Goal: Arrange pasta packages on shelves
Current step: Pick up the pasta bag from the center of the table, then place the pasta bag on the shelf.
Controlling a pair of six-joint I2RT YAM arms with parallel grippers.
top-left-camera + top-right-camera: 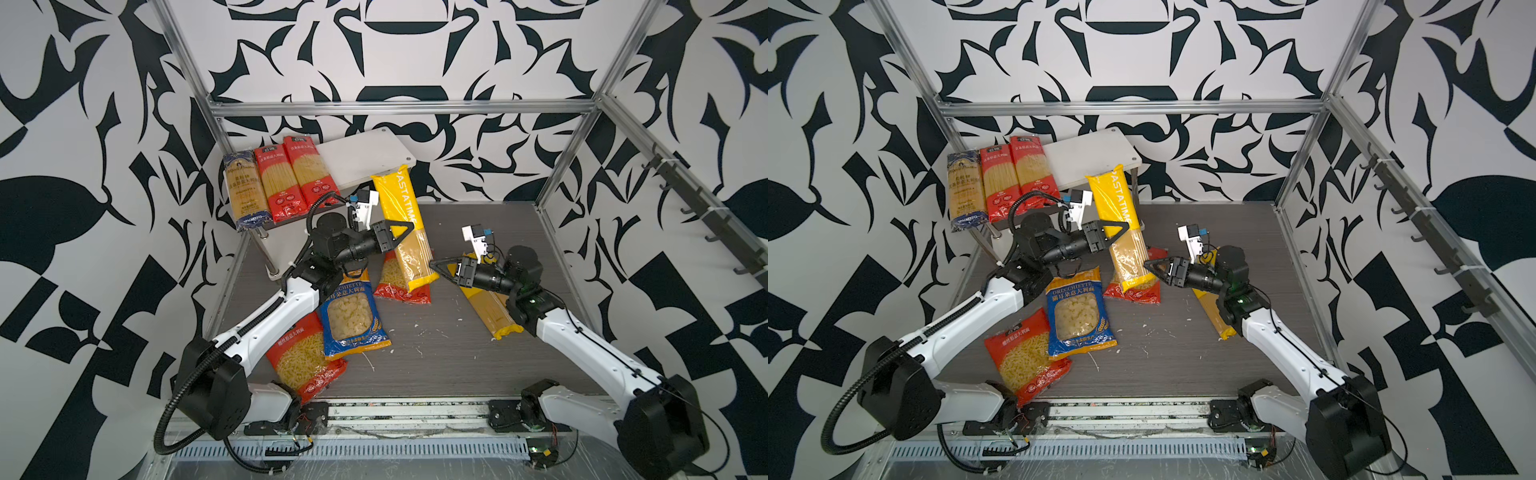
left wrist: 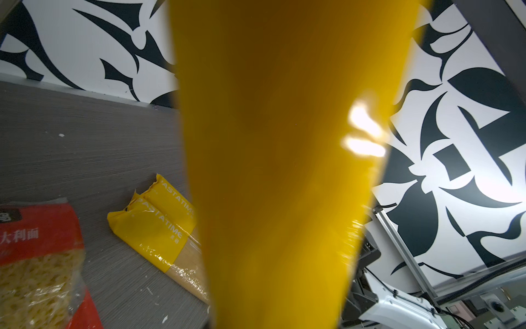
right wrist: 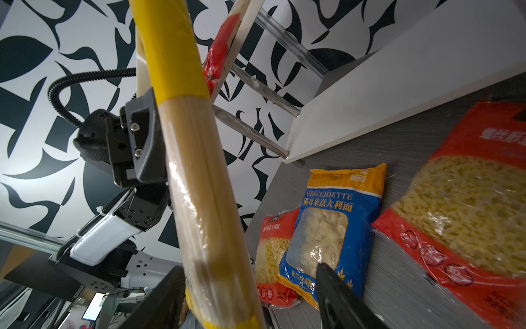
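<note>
Yellow spaghetti pack [image 1: 395,203] slants lengthwise, top end apparently clear of shelves [image 1: 365,153].

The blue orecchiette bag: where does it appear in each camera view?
Both top views: the blue orecchiette bag lies on the table, left of centre.
Left wrist view: not in it.
Right wrist view: the bag lies between two red bags.
Shared landmark: the yellow spaghetti pack held by the left hand, in all four views.
</note>
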